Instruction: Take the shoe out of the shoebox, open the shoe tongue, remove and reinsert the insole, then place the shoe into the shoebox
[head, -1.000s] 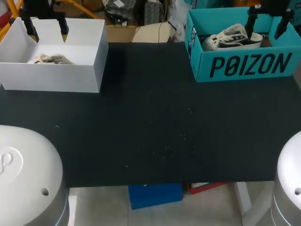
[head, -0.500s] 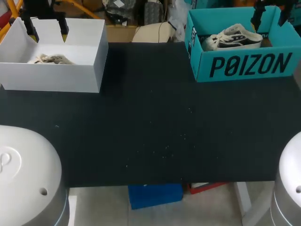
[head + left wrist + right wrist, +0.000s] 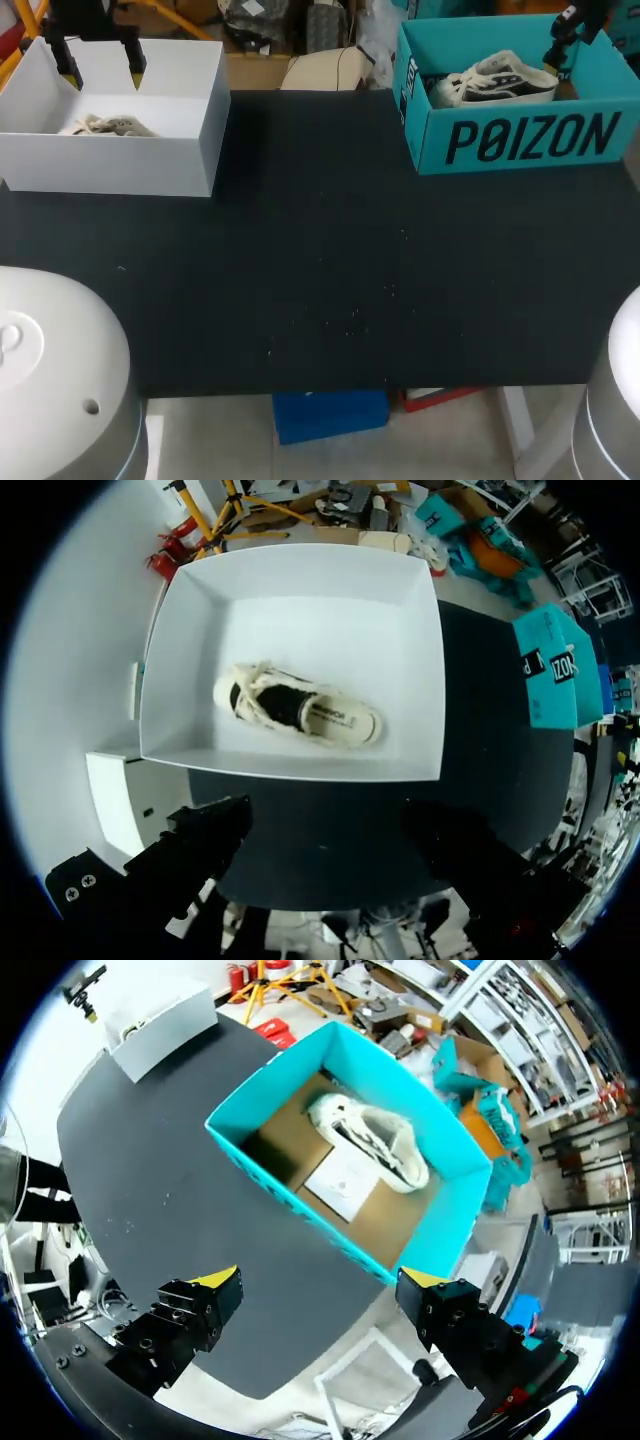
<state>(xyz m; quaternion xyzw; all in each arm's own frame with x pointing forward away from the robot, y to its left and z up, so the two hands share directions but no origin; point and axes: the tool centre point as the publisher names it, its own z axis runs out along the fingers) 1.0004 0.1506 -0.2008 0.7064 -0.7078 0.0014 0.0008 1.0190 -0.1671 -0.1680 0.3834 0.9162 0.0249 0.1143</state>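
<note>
Shoe (image 3: 495, 80), white with a black side panel, lies inside the teal shoebox (image 3: 520, 140), toward the box's far wall, toe pointing to the table's middle. The shoebox stands open at the far right corner of the black table (image 3: 320, 260). Right wrist view shows a white paper slip (image 3: 345, 1180) on the brown box floor just beside the shoe. Right claw (image 3: 320, 1282) hangs high above the shoebox, fingers spread wide, empty, touching nothing; in the head view only one dark finger shows, over the box's far right corner. Far left corner: an open white box (image 3: 110, 165) with a second shoe (image 3: 105, 127) in it, cream with a dark inside, lying near the box's middle. Left claw (image 3: 102, 72) sits above the white box by its near wall, fingers apart, holding nothing, well clear of that shoe. The two boxes are well apart, bare table between them.
</note>
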